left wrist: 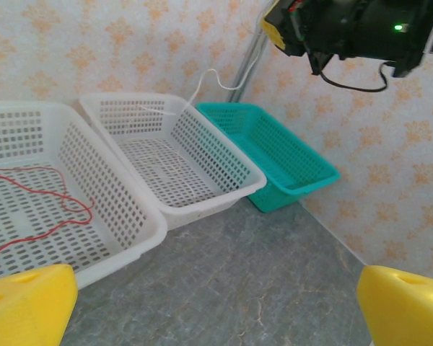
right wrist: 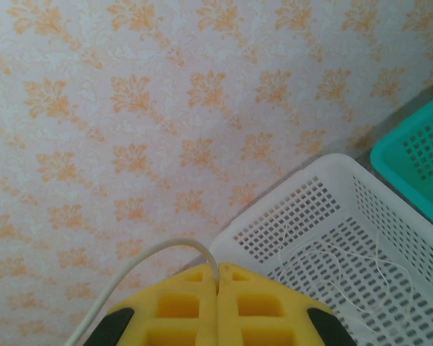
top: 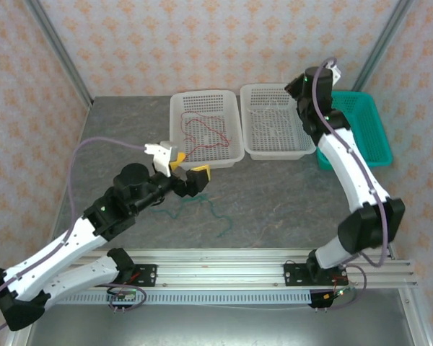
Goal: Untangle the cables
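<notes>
Just below the gaping left gripper [top: 187,169], the teal cable [top: 218,214] is trailing toward lower right; the right gripper [right wrist: 218,277] is pinching the white cable [right wrist: 177,244].

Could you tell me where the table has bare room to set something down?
Bare table lies left of the left white basket, and in front of the middle white basket toward the right arm. It is crowded around the left gripper and the teal cable.

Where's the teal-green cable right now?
In the top view, the teal-green cable lies loose on the grey table, left of centre, just in front of the left white basket and close to the open left gripper.
</notes>
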Action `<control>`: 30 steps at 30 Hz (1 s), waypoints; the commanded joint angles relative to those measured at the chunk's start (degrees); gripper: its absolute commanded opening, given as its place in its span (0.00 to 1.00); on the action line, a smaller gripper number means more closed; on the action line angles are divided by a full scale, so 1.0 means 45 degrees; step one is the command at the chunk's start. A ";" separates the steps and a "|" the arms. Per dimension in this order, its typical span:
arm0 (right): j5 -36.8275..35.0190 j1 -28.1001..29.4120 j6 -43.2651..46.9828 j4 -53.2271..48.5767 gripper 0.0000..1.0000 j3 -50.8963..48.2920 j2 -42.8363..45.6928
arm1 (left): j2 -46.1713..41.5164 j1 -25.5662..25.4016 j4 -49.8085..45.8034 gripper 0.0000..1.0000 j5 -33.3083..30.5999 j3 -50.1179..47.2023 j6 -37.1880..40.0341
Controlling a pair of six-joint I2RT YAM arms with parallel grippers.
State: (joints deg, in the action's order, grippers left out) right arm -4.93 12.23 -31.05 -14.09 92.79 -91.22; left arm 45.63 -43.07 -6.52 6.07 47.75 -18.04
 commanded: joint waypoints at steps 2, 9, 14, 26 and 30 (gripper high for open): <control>0.0396 -0.0370 -0.0132 -0.0804 0.00 0.1197 -0.1975 | -0.0697 0.0059 -0.0877 1.00 -0.1072 -0.0370 0.0075; 0.3471 -0.0471 0.0889 -0.3175 0.60 0.3085 -0.4956 | -0.0616 0.0068 -0.2726 1.00 -0.4117 -0.0002 -0.0779; 0.2662 -0.0480 0.0205 -0.3572 0.81 0.2195 -0.3415 | 0.0114 0.0114 -0.3816 1.00 -0.5522 0.0309 -0.1527; 0.7702 0.1910 0.0905 -0.0815 0.78 -0.4566 0.4187 | 0.2699 0.3461 -0.4713 1.00 -0.3871 -0.0051 -0.5322; 0.8001 0.3825 0.1040 -0.0634 0.78 -0.6679 0.5823 | 0.2676 0.5746 -0.4542 0.96 -0.1588 -0.1321 -0.6737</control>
State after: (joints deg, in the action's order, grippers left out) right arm 27.31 26.68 -27.81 -17.17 67.99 -66.67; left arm 58.02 -21.56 -25.36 -8.45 45.45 -41.25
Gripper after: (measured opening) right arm 0.779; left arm 0.971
